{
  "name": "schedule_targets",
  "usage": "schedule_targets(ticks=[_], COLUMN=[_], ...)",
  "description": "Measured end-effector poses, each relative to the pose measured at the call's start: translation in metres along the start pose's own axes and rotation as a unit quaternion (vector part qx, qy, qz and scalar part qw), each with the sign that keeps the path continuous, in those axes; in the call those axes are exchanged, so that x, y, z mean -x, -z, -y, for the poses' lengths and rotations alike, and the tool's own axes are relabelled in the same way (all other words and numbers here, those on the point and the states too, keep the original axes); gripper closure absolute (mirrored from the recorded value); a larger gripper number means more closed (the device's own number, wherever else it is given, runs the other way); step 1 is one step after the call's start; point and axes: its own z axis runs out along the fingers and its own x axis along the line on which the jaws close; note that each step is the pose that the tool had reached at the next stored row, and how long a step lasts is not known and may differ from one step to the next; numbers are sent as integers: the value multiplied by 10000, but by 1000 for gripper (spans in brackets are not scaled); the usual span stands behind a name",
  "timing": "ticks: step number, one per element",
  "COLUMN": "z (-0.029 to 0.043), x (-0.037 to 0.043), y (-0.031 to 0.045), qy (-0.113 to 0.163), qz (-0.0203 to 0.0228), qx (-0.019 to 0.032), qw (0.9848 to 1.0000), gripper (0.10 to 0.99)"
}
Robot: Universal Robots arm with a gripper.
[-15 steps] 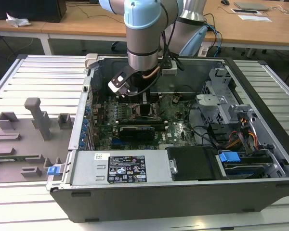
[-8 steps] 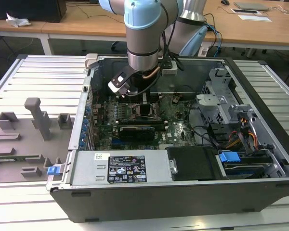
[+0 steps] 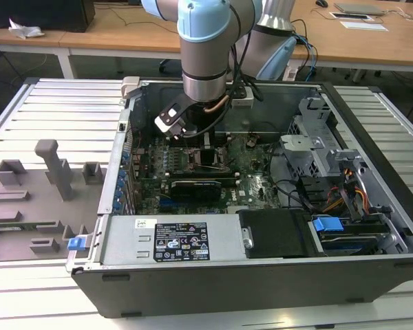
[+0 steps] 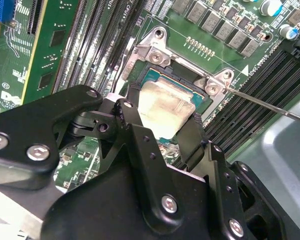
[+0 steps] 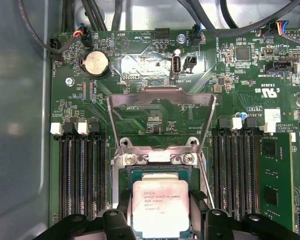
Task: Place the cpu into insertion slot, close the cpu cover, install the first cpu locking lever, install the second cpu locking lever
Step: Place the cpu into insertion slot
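The claw (image 5: 160, 200) clamps the cpu (image 5: 160, 212) over the insertion slot (image 5: 160, 172) — cpu cover (image 5: 160, 120) raised; in the exterior view, the black drive box (image 3: 275, 234) lies at its five o'clock.

The exterior view looked down from high in front of the open computer case (image 3: 193, 275) on the bench (image 3: 41, 103), with the arm (image 3: 205, 48) at upper centre. Both wrist views hung close above the motherboard (image 5: 80, 110) (image 4: 190, 30) and shared the cpu (image 5: 160, 207) (image 4: 165, 107) and insertion slot (image 5: 136, 173) (image 4: 160, 77). The first looked straight down, the second slantwise.
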Motion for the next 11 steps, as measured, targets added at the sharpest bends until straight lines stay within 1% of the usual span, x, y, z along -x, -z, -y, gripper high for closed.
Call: schedule_targets(ticks=[1,2,4,6,7,11], z=[0,-1,-1,-3,-5,-11], x=[0,0,-1,0,-1,-3], y=[0,0,0,20,48,108], qy=[0,0,0,0,0,0], qz=[-1,0,-1,0,0,-1], qx=[0,-1,0,-1,-1,0], qw=[10000,10000,10000,10000,10000,10000], gripper=[533,471,471,471,471,471])
